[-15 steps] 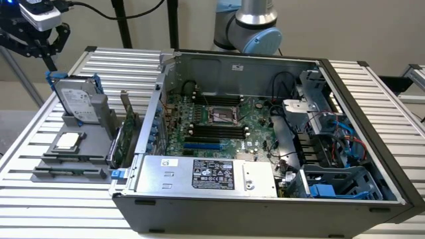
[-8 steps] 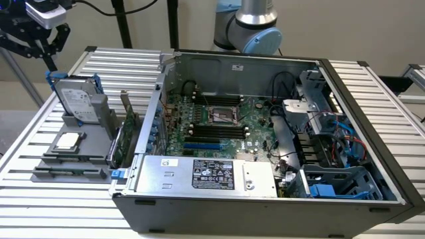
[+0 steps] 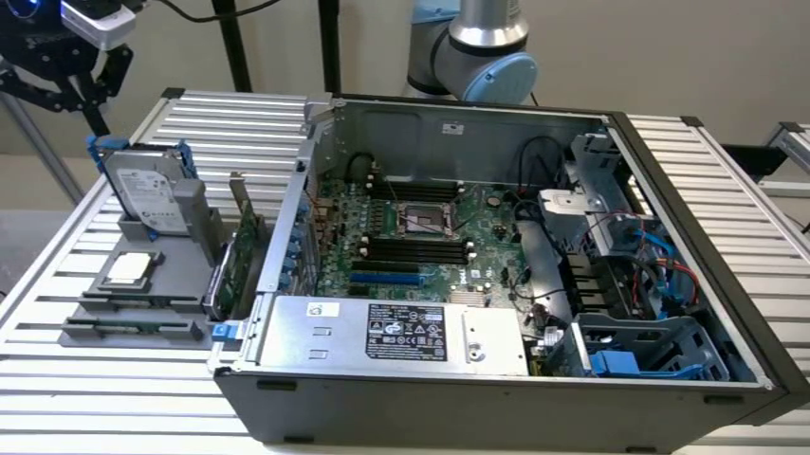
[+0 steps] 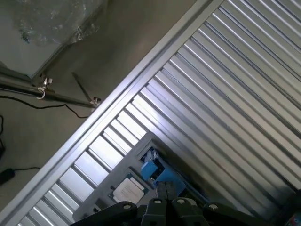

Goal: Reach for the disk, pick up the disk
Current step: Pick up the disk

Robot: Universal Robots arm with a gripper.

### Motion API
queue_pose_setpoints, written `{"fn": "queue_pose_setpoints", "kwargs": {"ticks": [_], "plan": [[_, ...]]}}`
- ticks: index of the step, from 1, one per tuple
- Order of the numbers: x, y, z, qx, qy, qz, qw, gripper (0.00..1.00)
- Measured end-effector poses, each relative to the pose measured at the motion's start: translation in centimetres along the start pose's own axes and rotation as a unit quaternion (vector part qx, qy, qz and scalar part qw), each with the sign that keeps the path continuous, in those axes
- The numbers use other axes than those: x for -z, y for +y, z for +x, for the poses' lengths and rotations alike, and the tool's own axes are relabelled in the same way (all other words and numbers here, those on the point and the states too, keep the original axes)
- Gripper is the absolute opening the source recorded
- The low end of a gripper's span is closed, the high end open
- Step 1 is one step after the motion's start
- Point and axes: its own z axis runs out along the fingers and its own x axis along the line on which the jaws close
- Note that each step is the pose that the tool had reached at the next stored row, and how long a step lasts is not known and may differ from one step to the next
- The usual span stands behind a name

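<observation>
arm (image 3: 487, 28): silver tube, pale-blue joint cap (image 3: 500, 78) | hand (image 3: 66, 95): black linkage, white box (image 3: 99, 21) on top

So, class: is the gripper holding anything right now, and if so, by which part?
Nothing is held. The gripper hangs above the disk, apart from it; the disk stands upright in its grey holder.

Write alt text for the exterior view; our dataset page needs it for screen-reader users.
The gripper hangs above the hard disk, which stands upright in a grey holder on a slatted metal table. To the exterior view's right of it sits an open computer case with its motherboard exposed.
</observation>
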Motion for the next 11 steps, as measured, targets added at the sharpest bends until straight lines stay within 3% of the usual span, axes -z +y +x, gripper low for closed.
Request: {"fn": "queue_pose_setpoints", "kwargs": {"ticks": [5, 11], "plan": [[0.0, 0.0, 0.0, 0.046, 0.0014, 0.0, 0.999, 0.11], [0.0, 0.0, 0.0, 0.1, 0.0031, 0.0001, 0.995, 0.11]]}}
